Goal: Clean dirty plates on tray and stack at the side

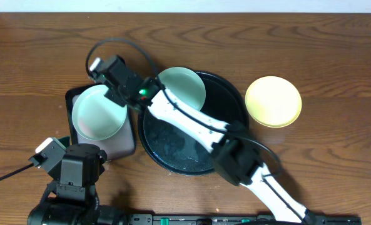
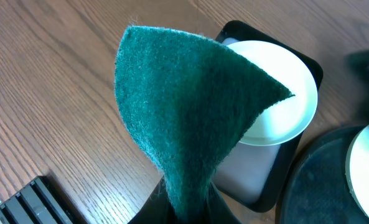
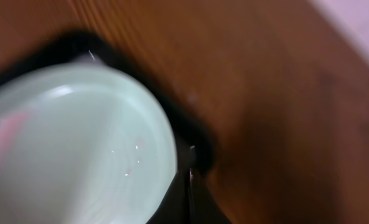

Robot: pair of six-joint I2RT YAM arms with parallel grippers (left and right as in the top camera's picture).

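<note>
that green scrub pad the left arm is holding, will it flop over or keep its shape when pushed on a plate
Probably keeps its shape: the green scrub pad stands up in a folded cone from the left end effector without drooping. Its fuzzy fibres suggest it drags rather than slides. It looks thin, so likely light.

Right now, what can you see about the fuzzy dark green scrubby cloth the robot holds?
The dark green scrubbing pad looks fuzzy and fibrous, with wispy edges. It is folded into a cone: pinched narrow at the bottom, where the left gripper is shut on it, and fanning wide upward to a pointed corner. It is held up off the brown wooden table; only the gripper seems to touch it. Behind it sits a pale mint-green plate in a small rectangular black tray.
</note>
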